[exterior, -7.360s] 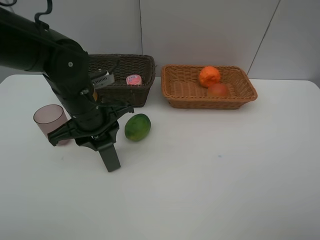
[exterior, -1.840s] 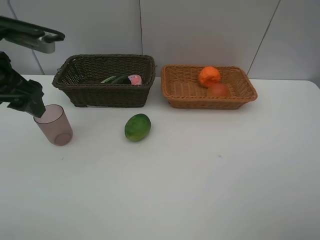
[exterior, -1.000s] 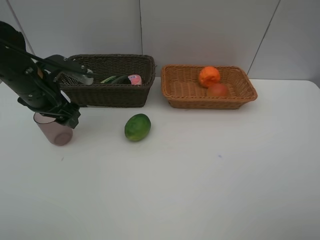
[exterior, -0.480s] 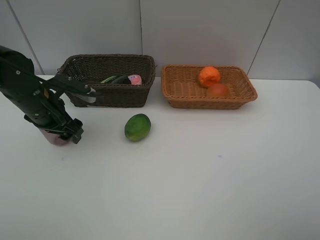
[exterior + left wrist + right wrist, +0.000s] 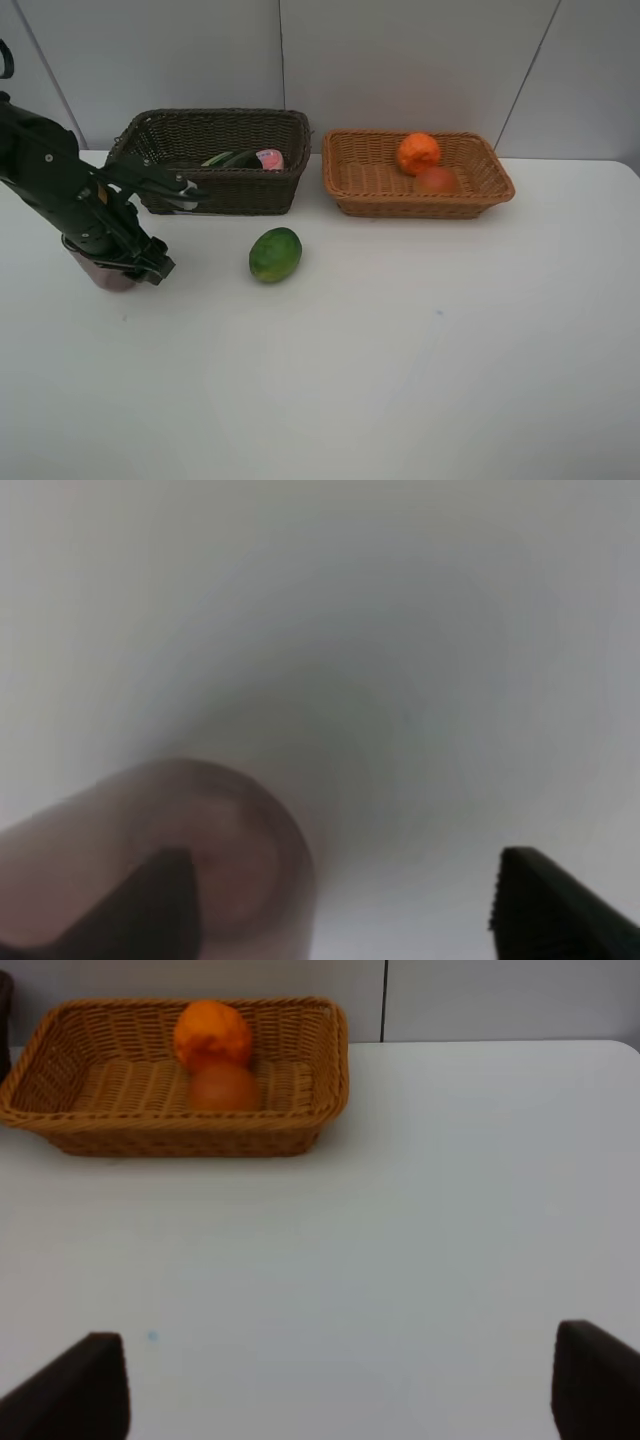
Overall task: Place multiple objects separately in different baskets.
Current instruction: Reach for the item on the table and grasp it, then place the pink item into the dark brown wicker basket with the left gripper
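Observation:
The translucent mauve cup stands at the table's left, mostly covered by my left arm. My left gripper is down at it. In the left wrist view the left gripper is open; one finger overlaps the cup and the other stands well off over bare table. A green oval fruit lies right of the cup. The dark basket holds the dark bottle and pink bottle. The tan basket holds the orange and red-orange fruit. My right gripper is open over bare table.
The two baskets stand side by side along the back wall. The white table stretches across the front and right. In the right wrist view the tan basket lies ahead of the right gripper.
My left arm has come down and left onto the cup, covering more of it. The fruit, baskets and right gripper have not moved.

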You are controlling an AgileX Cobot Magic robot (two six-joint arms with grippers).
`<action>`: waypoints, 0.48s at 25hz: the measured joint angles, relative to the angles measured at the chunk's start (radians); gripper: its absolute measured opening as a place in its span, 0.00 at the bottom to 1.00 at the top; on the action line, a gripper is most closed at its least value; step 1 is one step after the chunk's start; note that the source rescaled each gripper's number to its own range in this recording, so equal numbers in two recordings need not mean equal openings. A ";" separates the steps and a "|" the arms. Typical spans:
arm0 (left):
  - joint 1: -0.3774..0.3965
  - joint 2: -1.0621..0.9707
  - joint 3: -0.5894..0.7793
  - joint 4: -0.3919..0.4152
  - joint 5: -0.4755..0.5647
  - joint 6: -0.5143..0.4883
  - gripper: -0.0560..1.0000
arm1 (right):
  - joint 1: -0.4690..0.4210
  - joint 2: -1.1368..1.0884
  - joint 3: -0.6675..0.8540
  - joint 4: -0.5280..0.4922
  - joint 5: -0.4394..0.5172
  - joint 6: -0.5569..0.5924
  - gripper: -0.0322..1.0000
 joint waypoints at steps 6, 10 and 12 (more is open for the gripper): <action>0.000 0.002 0.000 0.003 -0.019 0.000 0.06 | 0.000 0.000 0.000 0.000 0.000 0.000 0.88; 0.000 0.002 0.000 0.002 -0.024 0.000 0.06 | 0.000 0.000 0.000 0.000 0.000 0.000 0.88; 0.000 0.002 0.000 0.001 -0.024 0.000 0.06 | 0.000 0.000 0.000 0.000 0.000 0.000 0.88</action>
